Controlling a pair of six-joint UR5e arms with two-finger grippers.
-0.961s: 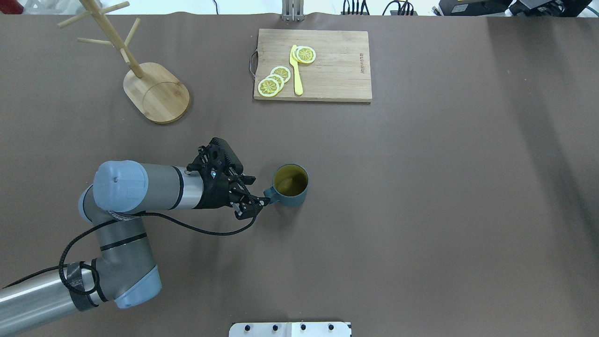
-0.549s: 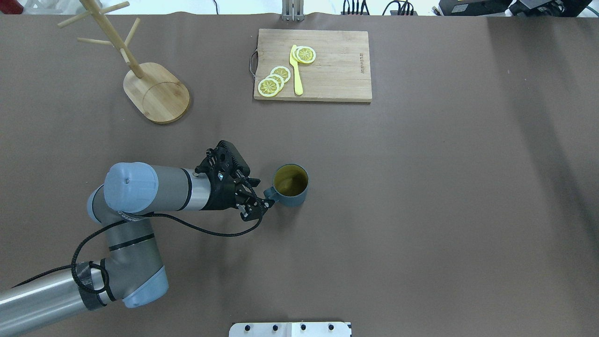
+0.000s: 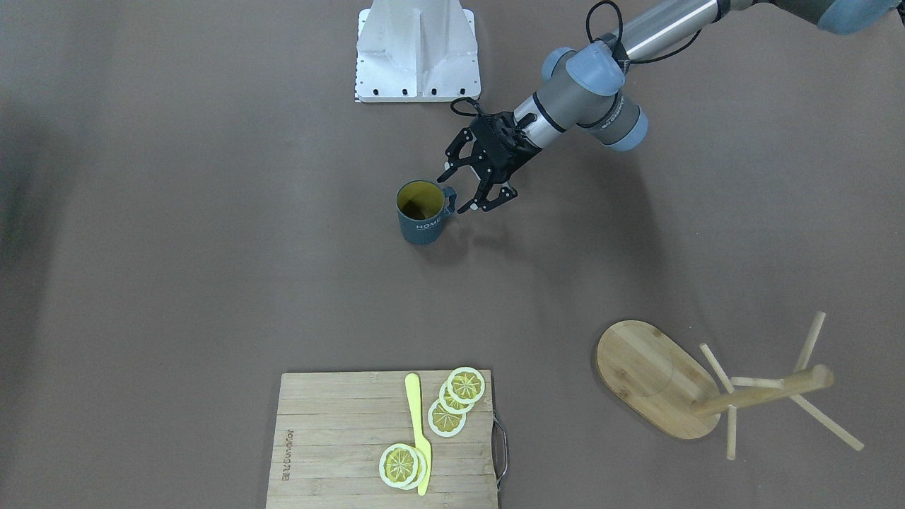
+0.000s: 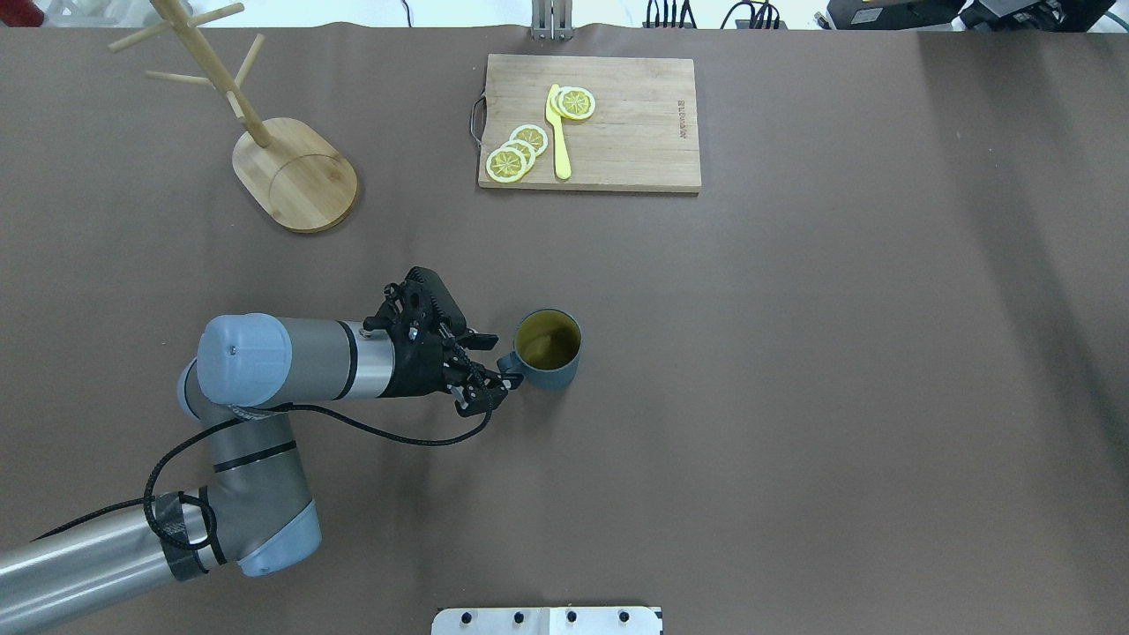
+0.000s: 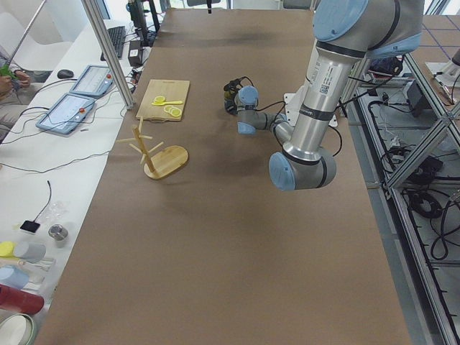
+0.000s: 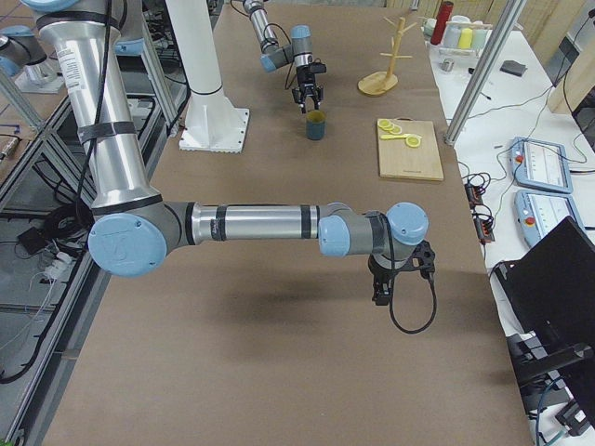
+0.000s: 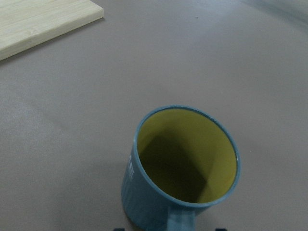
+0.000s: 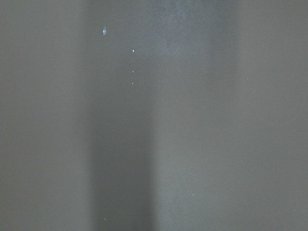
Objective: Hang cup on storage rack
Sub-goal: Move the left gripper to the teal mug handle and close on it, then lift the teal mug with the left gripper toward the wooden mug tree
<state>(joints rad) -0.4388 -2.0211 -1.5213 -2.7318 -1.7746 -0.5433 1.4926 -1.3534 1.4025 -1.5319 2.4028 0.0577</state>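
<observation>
Overhead exterior shows that the left tool (image 4: 497, 361) has crept forward in the past second. Its fingers, which were short of the cup (image 4: 547, 348), now stand one on each side of the loop handle (image 4: 509, 362). The jaws are wide apart and hold nothing; whether either finger already touches the handle is too fine to tell.

The cup stands upright on the worktop (image 4: 794, 397), near its middle. Its handle points back at the wrist and sits centred at the bottom edge of the left wrist view. The storage rack (image 4: 295, 176) is well apart, toward the far left corner, with all its pegs bare.

The approach looks about finished, so closing on the handle is probably the next step, with the lift and carry to a peg to follow.

The right tool (image 6: 389, 283) hangs over bare worktop. Its opening cannot be judged from the one side view that shows it.
</observation>
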